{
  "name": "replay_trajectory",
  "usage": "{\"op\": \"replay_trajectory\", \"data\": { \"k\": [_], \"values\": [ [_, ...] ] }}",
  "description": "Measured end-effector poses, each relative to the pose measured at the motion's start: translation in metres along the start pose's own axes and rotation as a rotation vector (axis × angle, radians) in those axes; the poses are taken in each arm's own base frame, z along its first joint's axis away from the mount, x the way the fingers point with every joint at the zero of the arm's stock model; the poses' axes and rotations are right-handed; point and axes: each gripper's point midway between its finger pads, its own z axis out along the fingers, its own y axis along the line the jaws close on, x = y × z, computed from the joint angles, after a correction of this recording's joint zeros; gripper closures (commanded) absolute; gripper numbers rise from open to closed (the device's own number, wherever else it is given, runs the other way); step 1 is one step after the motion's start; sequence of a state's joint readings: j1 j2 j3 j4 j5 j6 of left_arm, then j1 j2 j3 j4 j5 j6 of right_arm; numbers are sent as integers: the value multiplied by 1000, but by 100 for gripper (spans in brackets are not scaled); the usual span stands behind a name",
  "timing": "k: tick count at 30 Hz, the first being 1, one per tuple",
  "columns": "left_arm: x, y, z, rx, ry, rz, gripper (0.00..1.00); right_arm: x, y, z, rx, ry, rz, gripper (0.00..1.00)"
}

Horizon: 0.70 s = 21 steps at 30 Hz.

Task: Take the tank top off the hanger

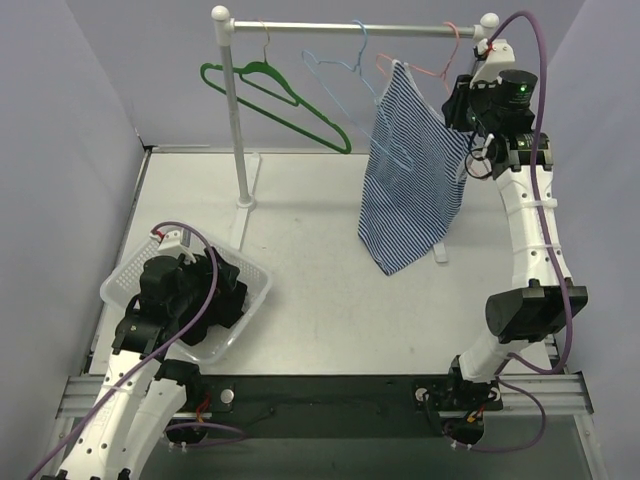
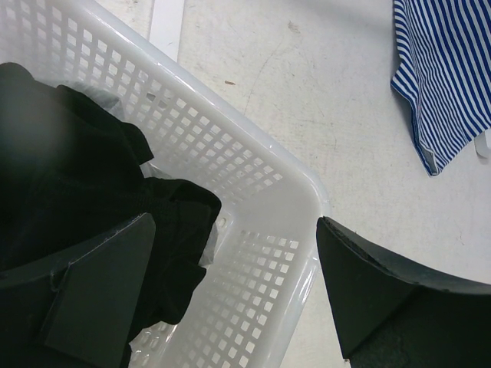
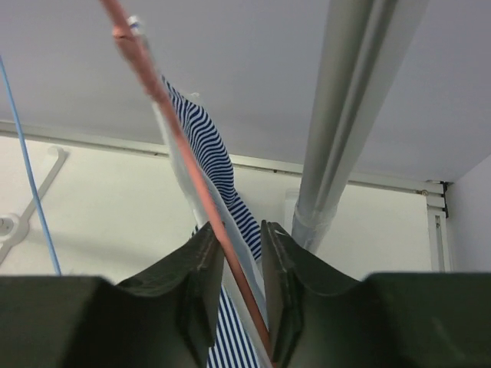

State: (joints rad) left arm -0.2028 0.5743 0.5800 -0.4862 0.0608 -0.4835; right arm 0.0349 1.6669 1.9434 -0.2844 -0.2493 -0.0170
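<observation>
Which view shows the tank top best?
Top external: the whole tank top hangs in view. Left wrist catches only its bottom corner; right wrist shows only parts of it, with a strap, beside the hanger, in the right gripper.

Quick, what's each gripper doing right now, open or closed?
Left gripper: open, holding nothing.
Right gripper: closed on the pink hanger and tank top strap.

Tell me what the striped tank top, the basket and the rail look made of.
Tank top: soft knit or woven fabric, matte; it drapes and folds. Basket: white plastic, slightly glossy, with a moulded grid of holes. Rail: probably metal, a smooth grey tube with a dull sheen; whether painted or bare is unclear.
</observation>
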Motion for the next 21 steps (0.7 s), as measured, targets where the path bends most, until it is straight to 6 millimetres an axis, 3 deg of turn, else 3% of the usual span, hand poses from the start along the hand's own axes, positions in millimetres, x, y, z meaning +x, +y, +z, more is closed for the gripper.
{"op": "replay_trajectory", "data": {
  "k": [6, 15, 21],
  "values": [
    [-1, -1, 0, 3, -4, 3, 3, 1, 6, 0, -26, 4, -1, 100],
    [-3, -3, 1, 15, -13, 8, 3, -5, 7, -9, -24, -45, -6, 100],
    [-2, -4, 1, 26, -6, 10, 3, -21, 11, -26, -28, -119, -10, 100]
  ]
}}
